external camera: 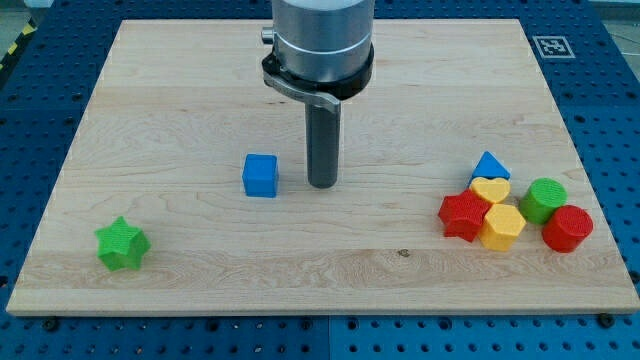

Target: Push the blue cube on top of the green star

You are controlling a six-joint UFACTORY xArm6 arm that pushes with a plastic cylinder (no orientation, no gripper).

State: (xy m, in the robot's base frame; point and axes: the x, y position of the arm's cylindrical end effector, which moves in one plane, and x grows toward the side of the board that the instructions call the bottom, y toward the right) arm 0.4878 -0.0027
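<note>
The blue cube [260, 175] sits on the wooden board left of centre. The green star [122, 243] lies near the board's bottom left corner, well apart from the cube, down and to its left. My tip [321, 185] rests on the board just to the right of the blue cube, with a small gap between them. The rod rises straight up to the arm's grey body at the view's top.
A cluster of blocks lies at the right: a blue triangle [490, 165], a yellow heart [490, 189], a red star [464, 215], a yellow hexagon [502, 227], a green cylinder [545, 199] and a red cylinder [567, 228]. The board's edge [320, 310] runs along the bottom.
</note>
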